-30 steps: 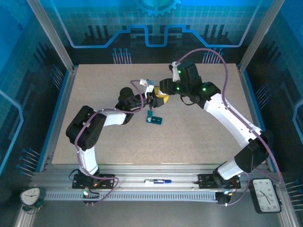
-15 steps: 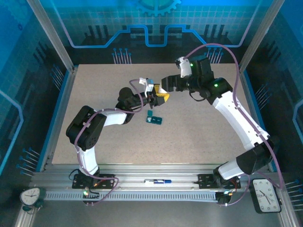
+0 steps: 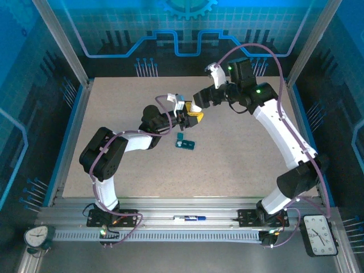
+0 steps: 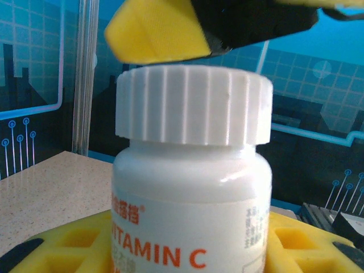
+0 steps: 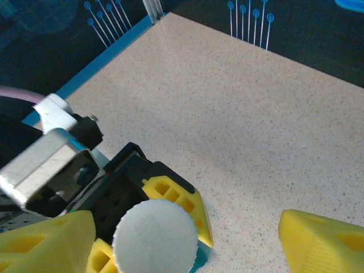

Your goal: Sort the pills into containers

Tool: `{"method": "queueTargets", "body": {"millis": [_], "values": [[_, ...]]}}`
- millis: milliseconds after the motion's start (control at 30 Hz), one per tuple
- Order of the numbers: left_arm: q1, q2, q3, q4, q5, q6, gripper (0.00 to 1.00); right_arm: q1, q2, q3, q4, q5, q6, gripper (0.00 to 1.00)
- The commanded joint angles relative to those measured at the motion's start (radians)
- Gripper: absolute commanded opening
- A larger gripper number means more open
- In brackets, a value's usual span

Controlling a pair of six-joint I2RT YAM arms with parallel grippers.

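Observation:
A white vitamin C bottle with a ribbed white cap stands upright in my left gripper, which is shut on its body with yellow fingers. From above, the left gripper holds the bottle mid-table. My right gripper hovers just over the cap, open, with its fingers apart on either side and not touching it. The containers, a small teal pill box, lie on the table just in front of the bottle. The pills are out of view.
The speckled beige table is ringed by an aluminium frame with posts at the back corners. A pen lies on the front rail. Two clocks sit off the table at the near corners.
My right gripper has opened, let go of the bottle's cap and drawn back slightly toward the rear right. The left gripper and the bottle have stayed still.

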Motion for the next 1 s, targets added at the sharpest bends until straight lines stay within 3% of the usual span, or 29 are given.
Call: {"method": "queueTargets", "body": {"millis": [0, 500, 967], "values": [[-0.004, -0.012, 0.025, 0.042, 0.004, -0.006, 0.0, -0.002, 0.022, 0.041, -0.047, -0.022, -0.033, 0.84], [-0.003, -0.021, 0.019, 0.043, 0.008, -0.003, 0.0, 0.008, 0.062, 0.056, -0.066, -0.055, -0.016, 0.74], [-0.004, -0.023, 0.021, 0.043, 0.006, -0.005, 0.0, 0.032, 0.056, 0.002, -0.059, -0.037, 0.019, 0.49]]}}
